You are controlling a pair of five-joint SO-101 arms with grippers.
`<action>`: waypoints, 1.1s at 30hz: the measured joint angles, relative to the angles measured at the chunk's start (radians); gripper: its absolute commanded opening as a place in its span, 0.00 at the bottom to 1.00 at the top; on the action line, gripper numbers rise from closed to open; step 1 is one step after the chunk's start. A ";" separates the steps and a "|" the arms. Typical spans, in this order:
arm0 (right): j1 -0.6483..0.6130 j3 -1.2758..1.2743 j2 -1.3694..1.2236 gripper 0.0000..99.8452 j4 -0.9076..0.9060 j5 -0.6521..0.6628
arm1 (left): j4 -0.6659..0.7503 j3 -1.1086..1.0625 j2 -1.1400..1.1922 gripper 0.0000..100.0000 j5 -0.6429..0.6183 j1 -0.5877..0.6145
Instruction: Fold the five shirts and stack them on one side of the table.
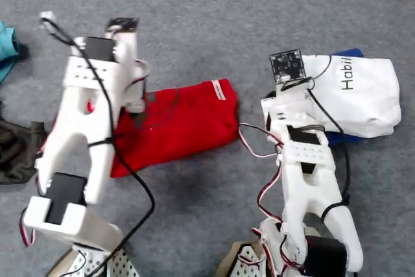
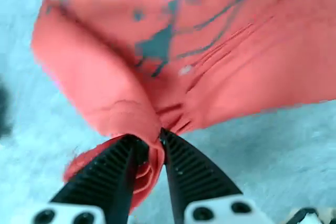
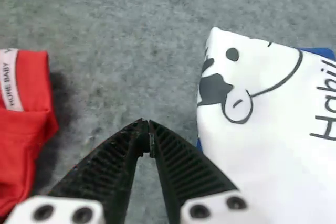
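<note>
We judge the left gripper (image 2: 154, 136), fingers pinching a fold of the red shirt (image 1: 188, 121), nearer; the shirt's length runs toward the right gripper (image 3: 147, 125), fingers pressed together on nothing.

Bright even light; soft shadow beside red shirt (image 3: 21, 140).

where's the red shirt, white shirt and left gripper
red shirt (image 1: 188, 121), high view, middle of the cloth
white shirt (image 1: 364, 103), high view, plain part near its middle
left gripper (image 2: 153, 137), left wrist view, between its fingertips
</note>
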State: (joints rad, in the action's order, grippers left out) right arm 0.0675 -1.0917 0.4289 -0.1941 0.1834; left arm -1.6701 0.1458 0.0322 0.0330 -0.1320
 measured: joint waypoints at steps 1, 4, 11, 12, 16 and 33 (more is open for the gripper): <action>0.000 0.000 0.000 0.00 0.009 0.000 | 0.026 0.011 0.000 0.02 -0.009 -0.023; 0.005 0.000 0.000 0.00 0.032 0.000 | 0.103 0.020 0.000 0.02 -0.031 -0.097; 0.003 0.000 -0.002 0.00 0.041 0.000 | 0.207 0.058 0.075 0.02 -0.080 -0.249; 0.003 0.000 -0.002 0.00 0.041 0.000 | 0.210 0.074 0.101 0.02 -0.084 -0.264; 0.003 0.000 -0.002 0.00 0.041 0.000 | 0.210 0.181 0.219 0.02 -0.115 -0.301; 0.023 0.000 -0.002 0.00 0.041 -0.002 | 0.210 0.551 0.511 0.02 -0.183 -0.425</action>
State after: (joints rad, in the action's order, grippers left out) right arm 0.0905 -1.0917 0.4273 -0.1527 0.1818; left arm -1.4599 0.6966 0.5432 -0.1496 -0.5570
